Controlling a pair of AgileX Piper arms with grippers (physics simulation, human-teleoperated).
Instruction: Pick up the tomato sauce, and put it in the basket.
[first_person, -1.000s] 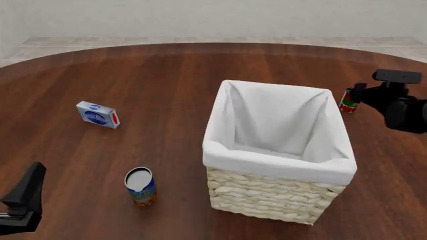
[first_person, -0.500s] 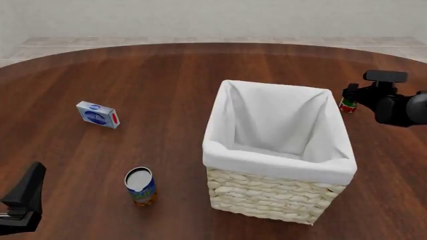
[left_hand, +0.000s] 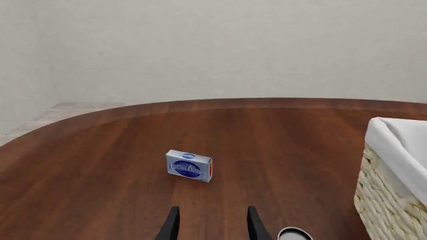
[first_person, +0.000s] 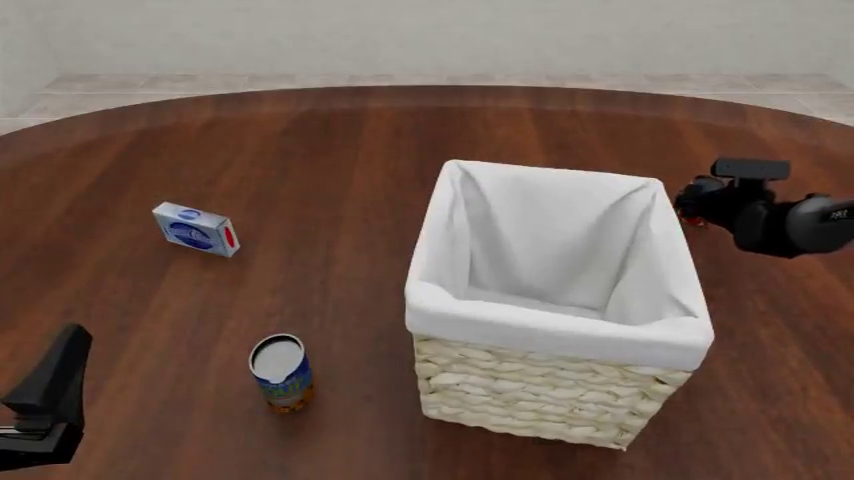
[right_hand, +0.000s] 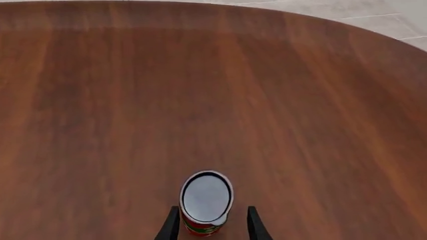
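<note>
The tomato sauce is a small red-labelled can with a silvery top, standing upright on the table to the right of the basket. In the right wrist view it sits between my right gripper's fingers; the jaws are open around it, with a gap on one side. In the front view my right gripper hides almost all of the can. The basket is large, pale wicker with white lining, and stands mid-table. My left gripper is open and empty at the near left edge, far from both.
A blue-and-orange labelled can stands front left of the basket; its top shows in the left wrist view. A small blue-and-white box lies at the left, also in the left wrist view. The basket's side shows there too.
My right gripper has moved in toward the tomato sauce and lowered, now covering the can in the front view. The left arm and the other things have not moved.
</note>
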